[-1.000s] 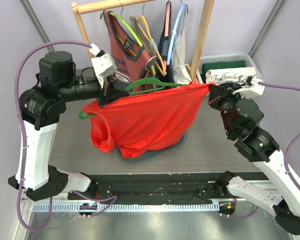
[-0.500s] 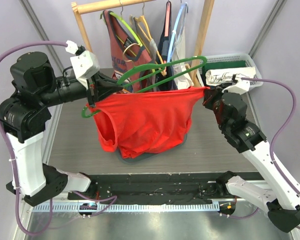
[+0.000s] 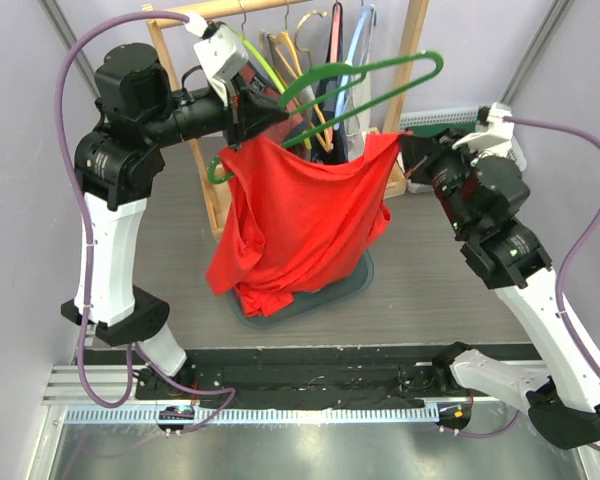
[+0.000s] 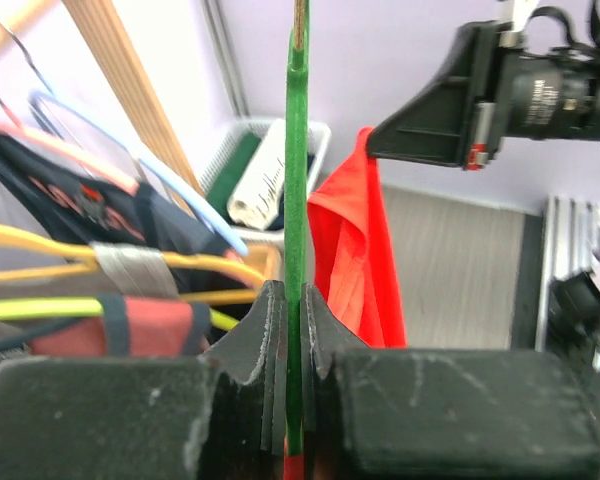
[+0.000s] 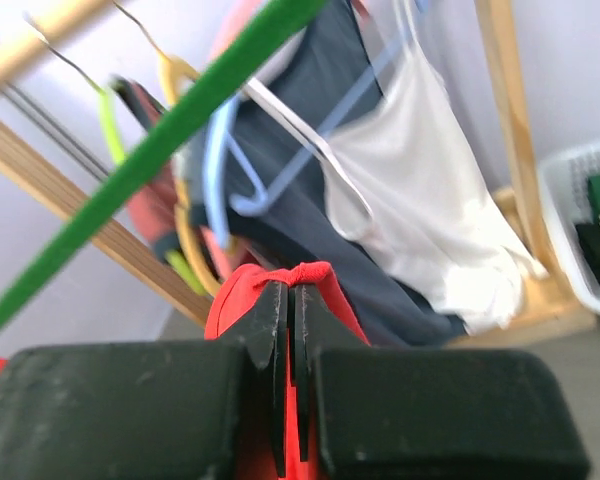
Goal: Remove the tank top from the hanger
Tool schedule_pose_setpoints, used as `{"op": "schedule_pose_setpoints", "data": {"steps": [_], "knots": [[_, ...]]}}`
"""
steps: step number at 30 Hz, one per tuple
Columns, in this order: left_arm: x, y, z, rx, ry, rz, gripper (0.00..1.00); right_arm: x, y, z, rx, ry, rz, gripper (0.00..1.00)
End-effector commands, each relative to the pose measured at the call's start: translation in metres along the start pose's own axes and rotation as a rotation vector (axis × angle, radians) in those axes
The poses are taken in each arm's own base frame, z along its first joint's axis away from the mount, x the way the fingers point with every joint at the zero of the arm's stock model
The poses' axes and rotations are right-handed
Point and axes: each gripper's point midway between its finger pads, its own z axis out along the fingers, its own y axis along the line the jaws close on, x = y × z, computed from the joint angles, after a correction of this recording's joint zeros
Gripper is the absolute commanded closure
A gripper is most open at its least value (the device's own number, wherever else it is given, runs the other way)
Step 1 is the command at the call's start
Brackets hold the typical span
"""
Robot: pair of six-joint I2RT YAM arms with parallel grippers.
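Both claws clamped, left gripper (image 3: 244, 104) on green hanger (image 3: 365, 78), right gripper (image 3: 412, 157) on tank top (image 3: 300, 215); we now hold the hanger higher by the table's (image 3: 430, 290) far edge, nearly free.

The right hand (image 5: 290, 305) pinches the red tank top (image 5: 238, 298) below the green hanger (image 5: 150, 157).

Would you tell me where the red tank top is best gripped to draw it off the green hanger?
Take the red tank top by its upper right corner, from the right: the fabric bunches into a thin fold there, clear of the green hanger. The right gripper is shut on it; the left gripper clamps the hanger.
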Motion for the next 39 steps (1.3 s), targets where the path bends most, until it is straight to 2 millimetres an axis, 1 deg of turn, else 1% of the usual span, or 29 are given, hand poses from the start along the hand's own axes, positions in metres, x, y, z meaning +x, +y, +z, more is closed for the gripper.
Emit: {"op": "schedule_pose_setpoints", "data": {"steps": [1,2,4,5,6,7,8,9,10,11,12,13,14,15,16,18,21,22,24,25,26,27,29,30,32,33,35,38,39], "knots": [[-0.076,-0.004,-0.021,-0.053,-0.231,0.121,1.00,-0.054,0.041,-0.004,-0.148,-0.120,0.023,0.99],[-0.076,-0.005,-0.022,-0.051,-0.233,0.122,1.00,-0.047,0.047,-0.003,-0.183,-0.090,0.033,0.99],[-0.070,-0.007,-0.023,-0.051,-0.208,0.115,1.00,-0.023,0.047,0.003,-0.202,-0.025,0.062,0.99],[-0.068,-0.008,-0.025,-0.052,-0.199,0.115,1.00,-0.011,0.053,0.001,-0.241,0.010,0.073,0.99],[-0.065,-0.011,-0.028,-0.051,-0.191,0.112,1.00,0.014,0.048,0.005,-0.248,0.054,0.078,0.99],[-0.063,-0.011,-0.031,-0.056,-0.179,0.111,1.00,0.024,0.051,0.003,-0.272,0.079,0.093,0.99],[-0.062,-0.012,-0.032,-0.061,-0.175,0.117,1.00,0.040,0.059,0.000,-0.309,0.119,0.090,0.99],[-0.064,-0.014,-0.038,-0.069,-0.178,0.124,1.00,0.063,0.068,-0.005,-0.378,0.180,0.077,0.99],[-0.059,-0.013,-0.037,-0.073,-0.162,0.116,1.00,0.082,0.078,-0.007,-0.437,0.232,0.052,0.99],[-0.056,-0.012,-0.037,-0.076,-0.152,0.118,1.00,0.104,0.097,-0.018,-0.539,0.288,-0.034,0.99],[-0.054,-0.012,-0.037,-0.076,-0.145,0.116,1.00,0.126,0.101,-0.024,-0.559,0.374,-0.089,0.99],[-0.049,-0.012,-0.037,-0.076,-0.131,0.109,1.00,0.142,0.107,-0.028,-0.572,0.422,-0.139,0.99],[-0.048,-0.012,-0.037,-0.077,-0.127,0.109,1.00,0.165,0.107,-0.026,-0.572,0.471,-0.214,0.99],[-0.045,-0.012,-0.037,-0.075,-0.119,0.101,1.00,0.175,0.116,-0.035,-0.592,0.502,-0.236,0.99],[-0.045,-0.013,-0.037,-0.075,-0.117,0.102,1.00,0.179,0.119,-0.036,-0.597,0.507,-0.247,0.99],[-0.043,-0.013,-0.037,-0.077,-0.112,0.098,1.00,0.181,0.124,-0.038,-0.606,0.502,-0.252,0.99],[-0.041,-0.013,-0.038,-0.078,-0.105,0.097,1.00,0.178,0.121,-0.040,-0.594,0.501,-0.273,0.97],[-0.039,-0.014,-0.038,-0.076,-0.100,0.093,1.00,0.178,0.119,-0.041,-0.585,0.506,-0.285,0.78],[-0.032,-0.014,-0.036,-0.071,-0.079,0.084,1.00,0.172,0.110,-0.046,-0.563,0.515,-0.319,0.49],[-0.028,-0.014,-0.035,-0.066,-0.069,0.080,1.00,0.168,0.103,-0.046,-0.527,0.508,-0.337,0.28],[-0.021,-0.014,-0.033,-0.058,-0.049,0.071,1.00,0.161,0.094,-0.045,-0.481,0.491,-0.355,0.20],[-0.015,-0.017,-0.032,-0.040,-0.033,0.065,1.00,0.151,0.086,-0.052,-0.456,0.485,-0.369,0.10],[-0.005,-0.017,-0.029,-0.026,-0.006,0.057,1.00,0.135,0.075,-0.056,-0.419,0.453,-0.408,0.05],[0.004,-0.018,-0.027,-0.012,0.019,0.044,1.00,0.123,0.072,-0.064,-0.418,0.438,-0.412,0.03],[0.010,-0.022,-0.025,0.014,0.034,0.038,1.00,0.114,0.066,-0.072,-0.416,0.441,-0.448,0.02],[0.017,-0.023,-0.022,0.028,0.054,0.023,1.00,0.102,0.068,-0.076,-0.422,0.422,-0.452,0.02],[0.022,-0.027,-0.020,0.055,0.068,0.021,1.00,0.090,0.068,-0.085,-0.443,0.432,-0.488,0.02],[0.031,-0.033,-0.020,0.083,0.093,0.013,1.00,0.080,0.072,-0.091,-0.475,0.441,-0.520,0.03],[0.034,-0.036,-0.021,0.092,0.104,0.005,1.00,0.068,0.079,-0.094,-0.508,0.414,-0.527,0.04]]}}
